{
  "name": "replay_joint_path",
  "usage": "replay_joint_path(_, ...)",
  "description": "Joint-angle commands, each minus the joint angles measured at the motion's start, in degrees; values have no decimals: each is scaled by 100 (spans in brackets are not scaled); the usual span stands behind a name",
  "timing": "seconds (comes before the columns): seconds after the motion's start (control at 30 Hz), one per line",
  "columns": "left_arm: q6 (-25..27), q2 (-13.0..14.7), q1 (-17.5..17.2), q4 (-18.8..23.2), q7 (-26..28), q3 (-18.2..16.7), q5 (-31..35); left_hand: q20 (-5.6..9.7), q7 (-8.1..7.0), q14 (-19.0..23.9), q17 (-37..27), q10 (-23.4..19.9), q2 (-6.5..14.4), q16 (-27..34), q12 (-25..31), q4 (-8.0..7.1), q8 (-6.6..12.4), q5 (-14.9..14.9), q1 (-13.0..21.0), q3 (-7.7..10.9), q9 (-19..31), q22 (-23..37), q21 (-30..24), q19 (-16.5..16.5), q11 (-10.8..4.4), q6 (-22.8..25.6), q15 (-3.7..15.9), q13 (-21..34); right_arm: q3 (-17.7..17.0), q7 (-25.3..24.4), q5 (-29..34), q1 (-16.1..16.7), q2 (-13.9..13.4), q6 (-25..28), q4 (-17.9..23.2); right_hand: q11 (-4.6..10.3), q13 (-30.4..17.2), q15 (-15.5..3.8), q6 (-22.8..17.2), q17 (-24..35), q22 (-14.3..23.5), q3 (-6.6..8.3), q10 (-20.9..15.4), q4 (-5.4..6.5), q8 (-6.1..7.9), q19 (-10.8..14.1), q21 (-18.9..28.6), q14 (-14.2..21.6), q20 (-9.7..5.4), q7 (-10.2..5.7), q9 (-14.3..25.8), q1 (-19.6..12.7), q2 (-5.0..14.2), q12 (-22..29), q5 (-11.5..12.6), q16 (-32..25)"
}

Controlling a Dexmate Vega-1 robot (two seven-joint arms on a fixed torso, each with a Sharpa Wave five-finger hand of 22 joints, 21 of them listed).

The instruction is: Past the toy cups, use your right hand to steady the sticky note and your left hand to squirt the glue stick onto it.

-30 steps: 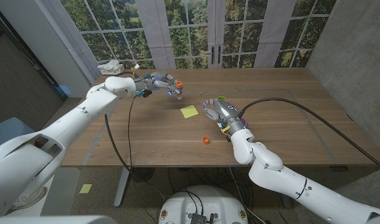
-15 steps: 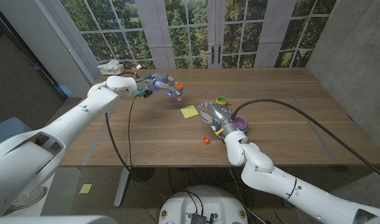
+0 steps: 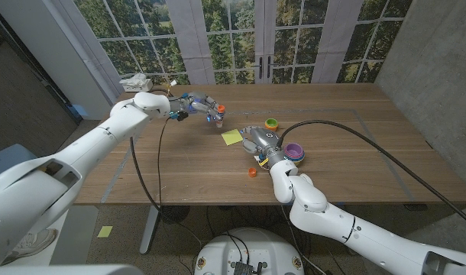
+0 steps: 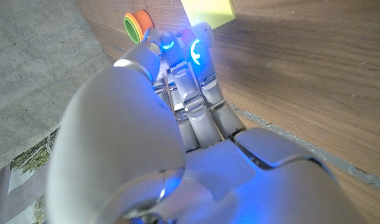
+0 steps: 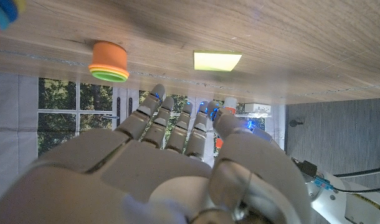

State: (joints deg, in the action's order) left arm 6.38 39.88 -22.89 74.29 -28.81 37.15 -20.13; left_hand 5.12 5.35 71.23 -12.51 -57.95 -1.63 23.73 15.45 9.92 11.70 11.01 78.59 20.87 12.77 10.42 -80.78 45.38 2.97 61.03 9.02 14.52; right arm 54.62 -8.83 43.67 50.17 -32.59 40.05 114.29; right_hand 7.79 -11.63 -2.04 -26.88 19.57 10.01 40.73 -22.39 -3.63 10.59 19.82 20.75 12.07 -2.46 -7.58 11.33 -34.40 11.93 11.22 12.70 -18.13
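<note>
A yellow sticky note (image 3: 231,137) lies on the wooden table (image 3: 347,164), also seen from the wrists (image 4: 209,9) (image 5: 217,60). My left hand (image 3: 200,102) hovers just behind it and grips a white glue stick (image 3: 220,113) with an orange end, held above the note's far edge. My right hand (image 3: 258,141) is beside the note's right edge with its fingers (image 5: 171,118) stretched out toward it, holding nothing; I cannot tell whether they touch it. A green and orange toy cup (image 3: 273,122) (image 5: 109,61) stands behind the right hand, and a purple cup stack (image 3: 294,151) sits to its right.
A small orange cap (image 3: 251,172) lies near the front, beside my right forearm. A black cable (image 3: 355,127) curves over the table's right half. White clutter (image 3: 137,81) sits at the back left corner. Windows run behind the table.
My right hand has slid left, from beside the purple cups to the note's right edge. The left hand has shifted a little down with the glue stick.
</note>
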Motion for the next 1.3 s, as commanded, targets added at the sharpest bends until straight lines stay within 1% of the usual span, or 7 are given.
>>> replay_joint_path(0.03,38,-149,211,-263,-175,164,122,671,-340,459,8,-1041,185,-19,10,-6,30,32,180,6,34,0,23,52,-917,657,479,505,164,206,269,-124,147,135,-167,49,-6,-958,8,12,14,60,36,-7,13,-12,-9,-2,-683,-26,24,-73,37,-3,6,-9)
replay_joint_path(0.3,-124,-317,390,-613,-331,266,197,672,-343,460,15,-1034,184,-28,-8,-5,30,33,186,0,33,0,24,59,-930,662,480,501,205,408,174,-239,218,15,-290,60,-7,-971,88,22,13,47,81,-25,-4,-20,-20,-56,-664,-47,24,-127,12,-9,-6,6)
replay_joint_path(0.4,-188,-389,452,-776,-398,305,217,670,-343,456,18,-1044,182,-33,-7,-7,26,33,184,-3,33,1,24,62,-925,653,480,503,202,628,49,-308,217,-31,-266,70,-7,-965,106,25,13,46,104,-30,-5,-21,-24,-80,-659,-48,24,-147,14,-15,-9,14)
replay_joint_path(0.63,-337,-519,548,-1050,-521,383,270,667,-339,461,22,-1046,186,-38,-16,-11,24,33,183,-7,33,-1,30,61,-927,652,480,503,225,624,-32,-368,261,-167,-344,-14,-10,-901,193,52,14,-200,144,31,1,0,-35,-101,-590,43,27,-34,-115,0,-100,-3)
replay_joint_path(0.87,-353,-537,563,-1051,-559,423,319,666,-346,456,32,-1051,187,-52,-25,-13,22,33,182,-13,33,0,29,71,-932,651,481,504,292,640,-14,-401,321,-134,-405,-13,-10,-894,209,57,14,-262,179,35,9,-8,-48,-135,-560,51,27,-16,-103,-5,-117,4)
replay_joint_path(1.2,-287,-554,576,-993,-615,506,401,670,-344,468,36,-1045,190,-60,-38,-11,23,35,187,-19,34,-1,36,70,-929,656,480,513,406,691,51,-512,360,-146,-513,21,-8,-916,241,52,12,-252,204,-3,10,-16,-62,-160,-556,22,25,-76,-40,-5,-106,16)
replay_joint_path(1.3,-278,-546,579,-964,-604,521,436,669,-332,469,36,-1049,187,-61,-38,-11,22,35,187,-22,34,-1,36,70,-928,656,480,516,421,776,14,-552,370,-167,-528,6,-5,-895,268,24,8,-282,211,-102,12,-28,-79,-172,-503,35,21,-130,-123,0,-104,37)
